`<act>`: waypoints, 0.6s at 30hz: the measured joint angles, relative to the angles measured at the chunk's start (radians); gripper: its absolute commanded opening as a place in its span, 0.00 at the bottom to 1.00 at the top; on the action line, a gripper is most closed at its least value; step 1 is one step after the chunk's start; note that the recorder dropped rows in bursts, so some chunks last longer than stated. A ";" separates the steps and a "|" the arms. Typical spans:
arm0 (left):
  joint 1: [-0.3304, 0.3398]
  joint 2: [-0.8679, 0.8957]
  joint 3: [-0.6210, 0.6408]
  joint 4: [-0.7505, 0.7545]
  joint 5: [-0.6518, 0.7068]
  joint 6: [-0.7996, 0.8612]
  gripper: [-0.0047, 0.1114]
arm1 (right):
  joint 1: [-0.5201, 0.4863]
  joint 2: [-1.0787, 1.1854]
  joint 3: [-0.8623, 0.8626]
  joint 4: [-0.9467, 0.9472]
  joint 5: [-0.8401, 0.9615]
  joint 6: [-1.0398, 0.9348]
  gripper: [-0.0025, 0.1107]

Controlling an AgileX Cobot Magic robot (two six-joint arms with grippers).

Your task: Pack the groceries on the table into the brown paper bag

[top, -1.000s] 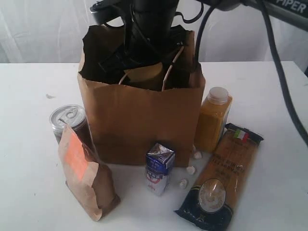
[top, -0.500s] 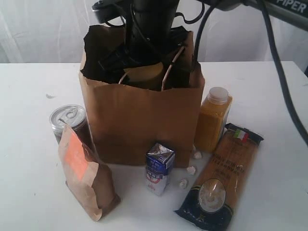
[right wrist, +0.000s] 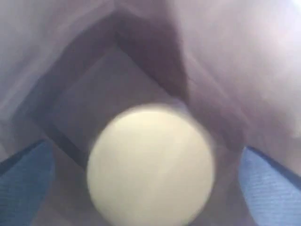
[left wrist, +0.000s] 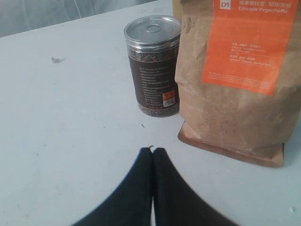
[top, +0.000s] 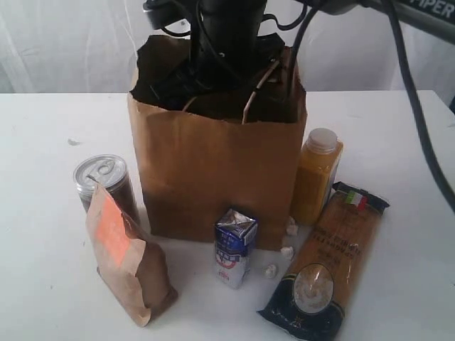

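Table [top: 43,142]: plain white, with everything standing or lying on it.
Brown paper bag [top: 220,170]: upright at the middle, mouth open, a loop handle showing at the rim.
Right arm [top: 227,35]: comes straight down from above into the bag's mouth, and its lower part is hidden by the bag wall.
Long pasta packet [top: 334,263]: lies flat to the right front of the bag.
Kraft pouch [top: 128,259]: stands at the left front, orange label facing out, partly covering the can.
Orange juice bottle [top: 316,177]: upright, just beside the bag's right wall.
Can [top: 103,181]: upright, silver-topped, behind the pouch.
Carton [top: 234,249]: blue and white, upright in front of the bag.
Jar [right wrist: 150,165]: inside the bag; only its blurred pale yellow lid shows.
Right gripper [right wrist: 148,186]: blue pads [right wrist: 23,183] spread wide to either side of the lid, clear of it.
Left gripper [left wrist: 153,150]: black fingers pressed together on nothing, well above the table, facing the can and pouch.
White crumbs [top: 288,231]: scattered at the bag's right front corner.
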 measured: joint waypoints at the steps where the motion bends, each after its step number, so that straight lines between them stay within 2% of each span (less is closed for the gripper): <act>1: 0.000 0.000 0.000 0.000 0.000 0.000 0.04 | 0.000 0.000 0.000 0.015 0.000 0.002 0.95; 4: 0.000 0.000 0.000 0.000 0.000 0.000 0.04 | 0.000 -0.031 0.000 0.041 0.000 0.003 0.95; 10: 0.000 0.000 0.000 0.000 0.000 0.000 0.04 | 0.000 -0.118 0.000 0.039 -0.001 0.004 0.87; 18: 0.000 0.000 0.000 0.000 0.000 0.000 0.04 | 0.000 -0.204 0.000 -0.029 -0.001 0.024 0.84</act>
